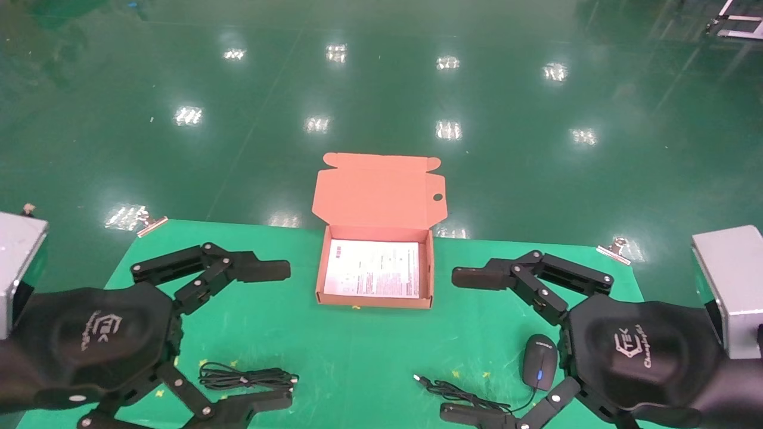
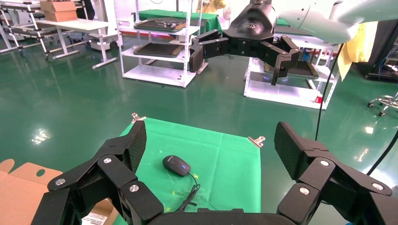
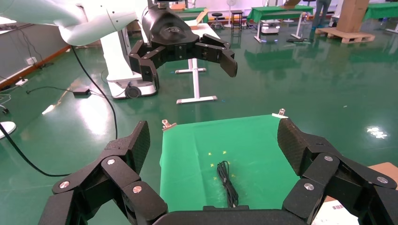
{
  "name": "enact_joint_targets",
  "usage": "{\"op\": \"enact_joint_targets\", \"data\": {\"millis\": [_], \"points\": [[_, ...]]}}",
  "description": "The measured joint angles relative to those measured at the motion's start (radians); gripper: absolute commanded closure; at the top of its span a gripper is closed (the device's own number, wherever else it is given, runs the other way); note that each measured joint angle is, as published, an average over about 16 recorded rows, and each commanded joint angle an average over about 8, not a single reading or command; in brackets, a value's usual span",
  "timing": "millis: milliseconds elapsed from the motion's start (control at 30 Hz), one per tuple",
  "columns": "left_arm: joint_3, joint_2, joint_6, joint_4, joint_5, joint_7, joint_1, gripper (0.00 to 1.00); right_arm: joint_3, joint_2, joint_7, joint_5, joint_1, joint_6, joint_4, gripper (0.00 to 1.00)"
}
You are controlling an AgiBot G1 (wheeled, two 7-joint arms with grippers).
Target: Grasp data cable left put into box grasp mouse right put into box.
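The box [image 1: 374, 301] stands open at the middle back of the green mat, its lid [image 1: 378, 190] raised and a white printed sheet on its bottom. The data cable [image 1: 247, 377] lies coiled at the front left, also in the right wrist view [image 3: 226, 180]. My left gripper [image 1: 268, 336] hovers over it, open and holding nothing. The mouse [image 1: 539, 360] rests at the front right with its cord trailing left, and shows in the left wrist view [image 2: 176, 165]. My right gripper [image 1: 465, 345] is open and empty, its palm just right of the mouse.
The green mat [image 1: 357, 351] is held by metal clips [image 1: 152, 224] at its back corners, with glossy green floor beyond. Grey parts of my arms show at both side edges. Between the box and the front edge the mat is bare.
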Motion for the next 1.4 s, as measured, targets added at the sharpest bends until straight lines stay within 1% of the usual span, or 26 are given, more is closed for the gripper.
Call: {"op": "enact_joint_targets", "data": {"millis": [567,767,933,1067,1233,1400], "points": [[0.001,0.0,0.0,-0.001,0.003,-0.001,0.0,0.0,0.0,0.001,0.0,-0.002,0.0,0.0,0.0,0.0],[0.02,0.003,-0.003,-0.008,0.04,-0.011,-0.013,0.0,-0.014,0.017,0.007,-0.04,0.013,-0.007,0.006,0.0],[0.057,0.009,0.002,-0.02,0.113,-0.03,-0.045,0.0,-0.048,0.035,0.02,-0.119,0.05,-0.027,0.021,0.0],[0.102,0.021,0.014,-0.032,0.203,-0.047,-0.09,0.0,-0.102,0.048,0.03,-0.213,0.103,-0.049,0.036,0.0],[0.171,0.043,0.034,-0.045,0.335,-0.064,-0.161,0.0,-0.209,0.049,0.028,-0.348,0.198,-0.076,0.053,0.0],[0.251,0.073,0.052,-0.055,0.485,-0.061,-0.24,0.0,-0.354,0.031,0.008,-0.481,0.312,-0.09,0.062,0.0]]}}
